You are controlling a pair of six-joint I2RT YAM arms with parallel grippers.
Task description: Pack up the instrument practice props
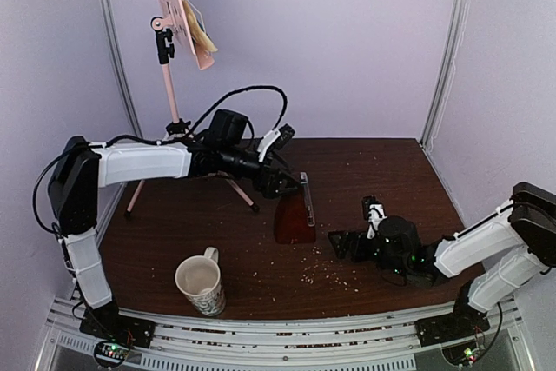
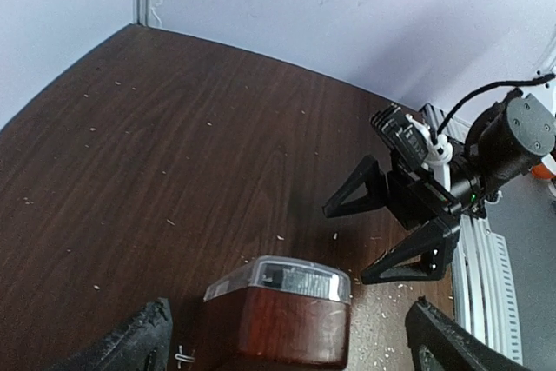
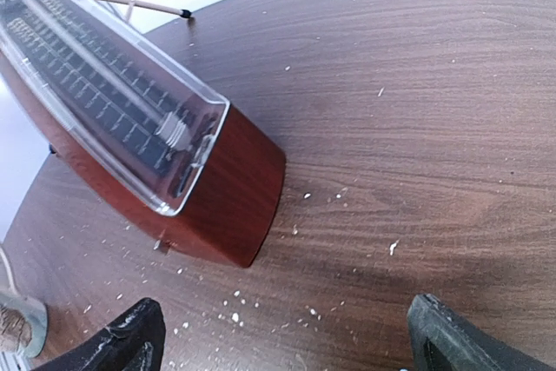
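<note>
left claw (image 1: 280, 182): jaws spread | right claw (image 2: 347, 246): jaws spread

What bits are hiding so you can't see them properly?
- Stand: top view, its top is cut off by the upper edge.
- Sheets: top view, mostly hidden behind the stand's desk; print unreadable.
- Metronome: left wrist view, lower part cut off by the bottom edge.
- Mug: top view, pattern too small to make out.

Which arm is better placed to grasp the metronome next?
Left, probably: the left pincer, open, hangs over the top of the metronome; the right pincer, also open, sits apart beside it.
</note>
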